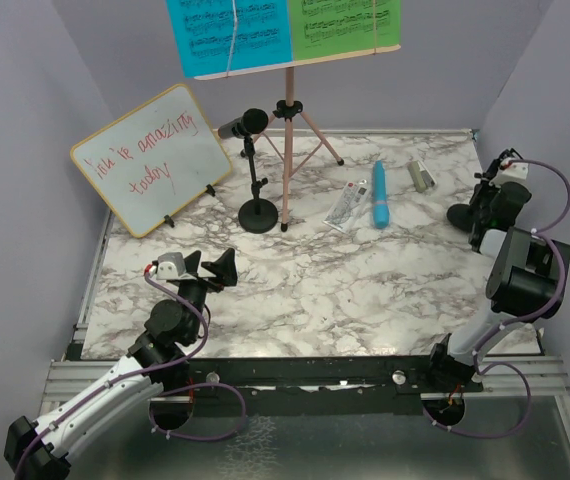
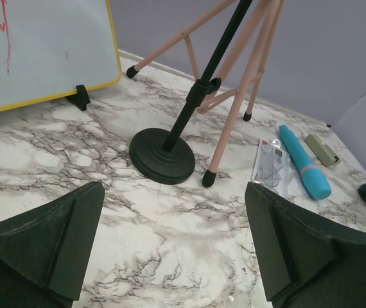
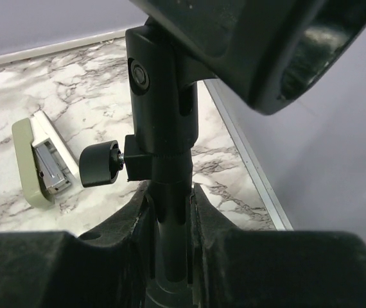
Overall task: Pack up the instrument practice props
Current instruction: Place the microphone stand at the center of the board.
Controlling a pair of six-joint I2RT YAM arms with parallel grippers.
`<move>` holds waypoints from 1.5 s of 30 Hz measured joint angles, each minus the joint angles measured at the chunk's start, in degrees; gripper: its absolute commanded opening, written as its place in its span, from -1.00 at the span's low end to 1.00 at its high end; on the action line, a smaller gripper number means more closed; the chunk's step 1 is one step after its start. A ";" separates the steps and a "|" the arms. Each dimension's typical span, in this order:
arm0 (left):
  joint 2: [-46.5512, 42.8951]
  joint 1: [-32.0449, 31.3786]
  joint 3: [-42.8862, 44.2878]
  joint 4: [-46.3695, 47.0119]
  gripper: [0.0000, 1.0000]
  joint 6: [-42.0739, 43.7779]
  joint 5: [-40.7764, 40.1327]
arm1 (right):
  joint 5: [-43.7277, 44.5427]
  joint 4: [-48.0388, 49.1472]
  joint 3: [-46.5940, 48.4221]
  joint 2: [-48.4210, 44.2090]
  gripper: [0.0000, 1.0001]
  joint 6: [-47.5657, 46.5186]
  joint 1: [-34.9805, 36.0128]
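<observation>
The pink tripod music holder (image 1: pixel 287 140) stands at the back with a blue sheet (image 1: pixel 227 35) and a green sheet (image 1: pixel 350 22) on its tray. Beside it a black microphone (image 1: pixel 243 124) sits in a black round-based holder (image 1: pixel 259 215). A blue microphone (image 1: pixel 379 195) lies flat on the marble. My left gripper (image 1: pixel 210 268) hovers open over bare table, short of that holder's base (image 2: pixel 162 156). My right gripper (image 1: pixel 480 208) is at the right edge, shut on the pole (image 3: pixel 169 160) of a second black mic holder whose base (image 1: pixel 460 214) rests on the table.
A yellow-framed whiteboard (image 1: pixel 152 170) leans at the back left. A clear packet (image 1: pixel 347 205) lies beside the blue microphone, and a small silver-olive stapler (image 1: pixel 422 176) lies further right. Purple walls close in on three sides; a metal rail (image 3: pixel 247 147) runs along the right edge.
</observation>
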 measured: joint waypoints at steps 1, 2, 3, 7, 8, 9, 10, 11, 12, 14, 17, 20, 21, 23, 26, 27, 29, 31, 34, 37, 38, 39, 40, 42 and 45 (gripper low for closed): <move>-0.04 0.00 0.00 0.00 0.98 0.00 0.00 | -1.01 0.07 -0.22 -0.11 -0.77 -0.44 -0.57; -0.07 0.00 0.00 0.02 0.98 0.00 0.00 | -2.05 0.13 -0.55 -0.31 -0.72 -0.79 -1.09; -0.09 0.00 0.00 0.02 0.98 0.02 0.02 | -2.93 0.13 -0.85 -0.57 -0.65 -1.05 -1.53; -0.15 0.00 0.00 0.02 0.98 0.02 0.09 | -6.23 -0.52 -1.38 -1.27 -0.29 -2.84 -2.60; -0.24 0.00 0.00 0.02 0.98 0.02 0.11 | -6.67 -0.94 -1.46 -1.49 -0.22 -3.30 -2.64; -0.37 0.00 0.00 0.02 0.98 0.02 0.13 | -7.21 -1.53 -1.66 -1.70 -0.15 -3.80 -2.67; -0.46 0.00 0.00 0.02 0.98 0.04 0.15 | -7.65 -2.34 -1.77 -1.75 -0.07 -4.15 -2.71; -0.59 0.00 0.00 0.02 0.98 0.02 0.17 | -7.91 -3.06 -1.90 -1.75 0.00 -4.28 -2.80; -0.70 0.00 0.00 0.02 0.98 0.02 0.17 | -8.37 -4.13 -2.23 -1.75 0.06 -4.68 -2.91; -0.85 0.00 0.00 0.02 0.98 0.02 0.17 | -9.05 -4.79 -2.71 -1.90 0.19 -4.94 -2.97; -0.94 0.00 0.00 0.02 0.98 0.02 0.20 | -9.66 -6.60 -3.41 -2.93 0.33 -5.25 -2.97; -1.09 -0.02 0.00 0.02 0.98 0.00 0.20 | -9.62 -8.83 -4.39 -4.48 0.49 -5.27 -2.93; -1.11 -0.02 0.00 0.02 0.98 0.00 0.20 | -9.57 -9.77 -4.70 -5.29 0.52 -5.27 -2.93; -1.20 -0.11 0.00 0.02 0.98 0.00 0.22 | -9.07 -11.72 -5.07 -7.26 0.59 -5.29 -2.97; -1.27 -0.11 0.00 0.00 0.98 -0.02 0.22 | -8.28 -15.02 -5.05 -10.19 0.72 -5.25 -2.95; -1.29 -0.11 0.00 0.00 0.98 -0.02 0.22 | -8.04 -16.50 -4.92 -11.17 0.77 -5.18 -2.95; -1.38 -0.13 0.00 0.00 0.98 -0.04 0.22 | -7.58 -20.50 -4.24 -12.83 0.81 -4.22 -2.97; -1.53 -0.15 0.00 -0.02 0.98 -0.04 0.20 | -6.97 -24.85 -3.08 -14.16 0.83 -2.56 -2.97; -1.84 -0.35 0.00 -0.11 0.98 -0.28 0.20 | -5.90 -30.88 -2.23 -17.16 0.85 1.14 -2.97; -2.34 -0.50 0.00 -0.20 0.98 -0.98 0.17 | -4.94 -36.74 -2.43 -22.38 0.86 5.22 -2.97; -2.54 -0.50 0.00 -0.22 0.98 -1.16 0.15 | -4.83 -38.66 -2.62 -24.74 0.86 6.75 -2.95; -2.82 -0.50 0.00 -0.22 0.98 -1.42 0.11 | -4.81 -40.35 -2.69 -26.73 0.86 8.15 -2.86; -3.02 -0.50 0.00 -0.22 0.98 -1.64 0.07 | -4.81 -42.01 -2.73 -28.74 0.86 9.33 -2.51; -3.34 -0.50 0.00 -0.24 0.98 -2.32 -0.07 | -4.09 -44.02 -3.45 -32.65 0.86 11.67 -1.01; -3.67 -0.50 0.00 -0.24 0.98 -3.13 -0.26 | -3.96 -46.18 -5.68 -38.99 0.86 14.36 3.96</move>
